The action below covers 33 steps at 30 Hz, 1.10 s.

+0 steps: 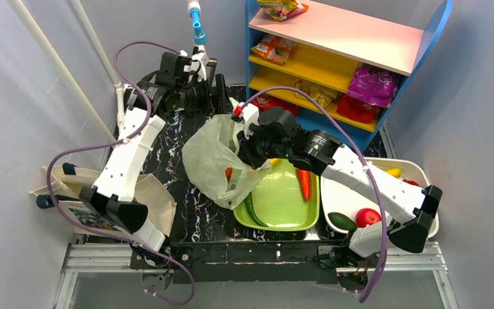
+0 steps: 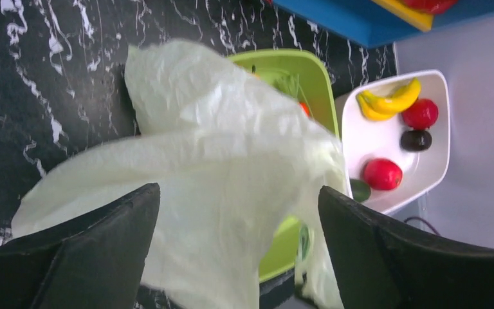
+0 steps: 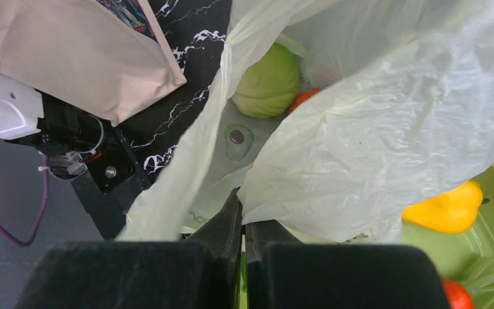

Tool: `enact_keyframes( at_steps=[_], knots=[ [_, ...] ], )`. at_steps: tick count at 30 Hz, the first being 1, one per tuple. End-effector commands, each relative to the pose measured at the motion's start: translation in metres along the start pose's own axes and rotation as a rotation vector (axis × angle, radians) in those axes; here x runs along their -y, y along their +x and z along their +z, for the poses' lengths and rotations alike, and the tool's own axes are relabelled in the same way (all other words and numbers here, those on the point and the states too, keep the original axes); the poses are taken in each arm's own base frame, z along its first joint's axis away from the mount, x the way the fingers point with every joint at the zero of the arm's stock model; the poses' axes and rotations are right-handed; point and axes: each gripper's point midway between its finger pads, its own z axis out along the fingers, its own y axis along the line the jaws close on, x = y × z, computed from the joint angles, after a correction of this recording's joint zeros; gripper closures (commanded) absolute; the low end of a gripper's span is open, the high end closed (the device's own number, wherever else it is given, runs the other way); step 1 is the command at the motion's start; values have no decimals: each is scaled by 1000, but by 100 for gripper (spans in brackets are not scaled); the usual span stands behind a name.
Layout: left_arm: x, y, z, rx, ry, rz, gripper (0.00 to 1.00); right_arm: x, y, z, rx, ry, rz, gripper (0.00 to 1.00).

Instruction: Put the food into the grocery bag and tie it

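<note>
Right pincer [image 3: 243, 215] is clamped tight on the rim of the pale-green bag [image 1: 212, 161], which slumps on the black table [image 1: 186, 215] and overlaps the green tray [image 1: 283, 206]. Inside lie a cabbage [image 3: 269, 80] and something orange-red [image 3: 303, 98] (mostly hidden). Bananas [image 2: 389, 103] sit in the white tub [image 1: 418, 170]. Farther back, the left pincer [image 2: 237, 193] gapes wide, holding nothing, right by the bag. Snack packets [image 1: 373, 84] lie on the shelf [image 1: 341, 32] behind.

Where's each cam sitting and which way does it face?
Top: above and behind left arm, right arm, looking down on bag; both arms show.
Left wrist: on left arm, looks across bag to white tray; open left gripper shows.
Right wrist: on right arm, looks into bag at cabbage; right gripper shut on bag.
Shared: all see bag.
</note>
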Motion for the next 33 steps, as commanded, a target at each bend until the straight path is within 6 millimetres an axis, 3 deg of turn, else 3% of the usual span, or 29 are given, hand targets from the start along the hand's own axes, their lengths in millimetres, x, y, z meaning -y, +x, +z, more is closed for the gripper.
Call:
enact_keyframes(
  at_steps=[1,10,13,17,20,24,33],
  knots=[
    [17,39,-75,-26,21,46,4,0,-23,-10,44,21,-5,99],
    [40,110,-135,-59,87,180,2,4,-29,-12,5,46,-7,99],
    [47,137,-135,-102,173,213,2,5,-30,-13,1,47,-3,99],
    [43,175,-118,-190,190,269,4,4,-30,-12,-7,48,0,99],
    [43,186,-104,-186,179,291,7,11,-32,-11,-5,85,3,99],
    [52,190,-82,-157,183,318,12,9,-31,-7,-22,77,12,99],
    [63,189,-36,-80,133,334,13,9,-25,-7,-41,75,37,99]
  ],
)
